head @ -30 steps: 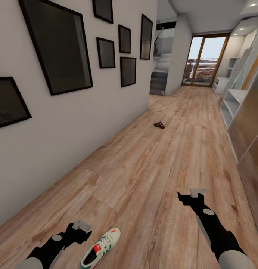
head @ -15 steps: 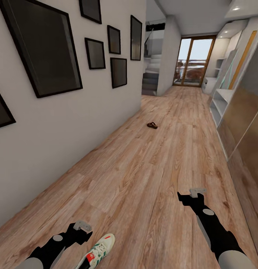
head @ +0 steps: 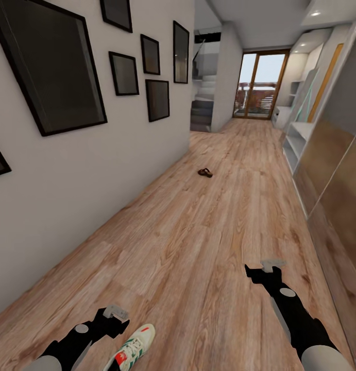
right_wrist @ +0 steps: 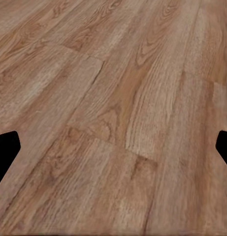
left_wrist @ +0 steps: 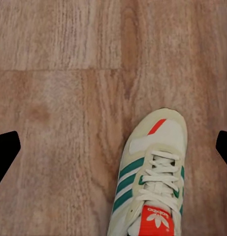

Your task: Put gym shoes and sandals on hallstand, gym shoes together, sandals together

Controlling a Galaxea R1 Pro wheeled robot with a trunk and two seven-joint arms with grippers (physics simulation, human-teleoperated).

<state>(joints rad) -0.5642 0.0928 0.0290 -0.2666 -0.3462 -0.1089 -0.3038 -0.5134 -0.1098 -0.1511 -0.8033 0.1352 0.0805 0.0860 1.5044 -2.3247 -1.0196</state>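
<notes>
Approach step: left gripper (head: 114,312), jaws wide and empty, hovers by the gym shoe (head: 130,351) at lower left, a sandal (head: 204,172) mid-frame; right gripper (head: 268,267) empty; next, lower onto the shoe

corridor floor (head: 208,232): matt wood-grain planks | gym shoe (left_wrist: 152,177): cream cloth, white laces | sandal (head: 204,172): brown leather

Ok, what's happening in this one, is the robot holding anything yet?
Nothing is held. Both the left gripper and the right gripper hang open over the corridor floor. One gym shoe lies on the planks beside the left gripper, and a sandal lies far down the corridor. The hallstand stands along the right wall.
</notes>
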